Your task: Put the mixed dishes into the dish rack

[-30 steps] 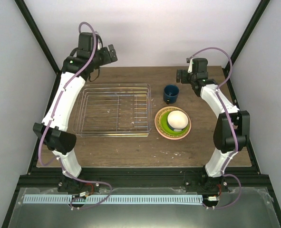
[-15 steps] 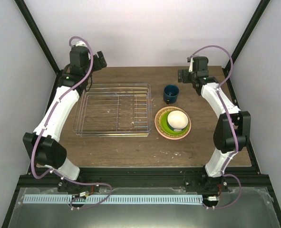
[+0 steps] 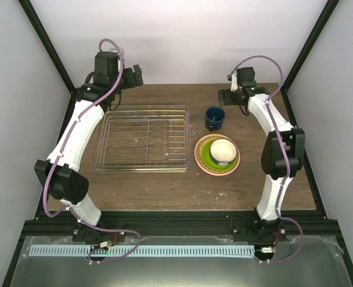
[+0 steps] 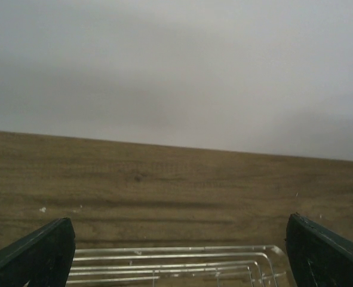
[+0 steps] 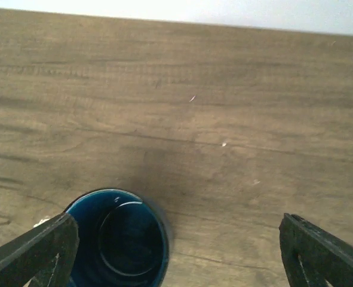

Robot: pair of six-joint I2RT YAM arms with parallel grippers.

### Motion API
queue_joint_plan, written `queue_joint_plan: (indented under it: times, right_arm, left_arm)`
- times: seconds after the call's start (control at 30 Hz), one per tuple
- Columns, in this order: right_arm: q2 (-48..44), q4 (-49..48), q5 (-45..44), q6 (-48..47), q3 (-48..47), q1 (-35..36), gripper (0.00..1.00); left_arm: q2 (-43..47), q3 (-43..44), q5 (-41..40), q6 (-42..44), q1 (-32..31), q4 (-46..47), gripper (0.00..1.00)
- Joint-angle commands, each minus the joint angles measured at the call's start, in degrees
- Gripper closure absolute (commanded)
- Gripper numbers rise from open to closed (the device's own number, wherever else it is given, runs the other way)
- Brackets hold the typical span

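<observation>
Reach favours the right arm: the dark blue mug (image 3: pixel 214 118) stands upright on the table (image 3: pixel 164 185), just right of the dish rack (image 3: pixel 143 107) and close below the right hand (image 5: pixel 176 221), which is spread wide. The left hand (image 4: pixel 179 219), also spread, hangs high above the table, well clear of the rack.

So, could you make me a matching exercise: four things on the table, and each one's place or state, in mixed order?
1 dark blue mug
2 small bowl
3 salmon-pink plate
4 dish rack

A bottom of the stack
B holds no dishes
C top of the stack
D alone on the table, beyond the stack

Pairs: 1-D, 2-C, 3-A, 4-B
</observation>
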State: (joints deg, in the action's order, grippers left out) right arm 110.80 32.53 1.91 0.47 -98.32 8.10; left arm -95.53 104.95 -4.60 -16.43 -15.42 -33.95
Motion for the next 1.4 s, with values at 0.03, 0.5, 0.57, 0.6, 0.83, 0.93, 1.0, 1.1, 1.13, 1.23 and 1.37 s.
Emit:
queue_joint_plan:
  times: [0.03, 0.5, 0.57, 0.6, 0.83, 0.93, 1.0, 1.1, 1.13, 1.23, 1.37]
  right_arm:
    - [2.53, 6.81, 5.90, -0.20, -3.89, 0.69, 0.09]
    - [9.54, 8.31, 9.47, -1.69, -3.59, 0.95, 0.18]
    - [10.05, 7.59, 9.39, -1.84, -3.54, 0.95, 0.19]
    - [10.27, 7.36, 9.38, -1.87, -3.54, 0.91, 0.20]
    - [12.04, 6.42, 9.55, -1.97, -3.72, 0.95, 0.25]
    - [12.25, 6.24, 9.54, -1.90, -3.52, 0.95, 0.27]
    - [12.42, 5.98, 9.62, -1.90, -3.42, 0.95, 0.29]
    - [12.71, 5.75, 9.70, -1.74, -3.24, 0.94, 0.29]
    - [12.85, 5.64, 9.77, -1.63, -3.15, 0.95, 0.29]
    - [12.98, 5.23, 9.79, -1.67, -2.82, 0.95, 0.32]
    - [12.94, 4.16, 9.64, -1.41, -1.90, 0.95, 0.35]
  left_arm:
    - [-0.36, -0.71, -0.09, 0.81, -1.02, -2.63, 0.02]
    - [-2.06, 0.34, 1.79, 0.76, -1.85, -2.81, 0.02]
    - [-2.28, 0.34, 1.95, 0.73, -1.97, -2.86, 0.02]
    - [-2.46, 0.35, 2.03, 0.72, -1.98, -2.94, 0.03]
    - [-3.67, 0.35, 2.75, 0.21, -2.07, -4.04, 0.02]
    - [-3.91, 0.35, 2.96, 0.31, -2.16, -4.19, 0.02]
    - [-4.13, 0.35, 3.22, 0.46, -2.16, -4.22, 0.02]
    - [-4.44, 0.35, 3.62, 0.57, -2.16, -4.28, 0.02]
    - [-4.62, 0.32, 3.61, 0.61, -2.20, -4.46, 0.02]
    - [-5.12, 0.32, 3.58, 0.34, -2.18, -5.26, 0.02]
    - [-5.57, 0.06, 4.69, -0.31, -2.16, -5.84, 0.03]
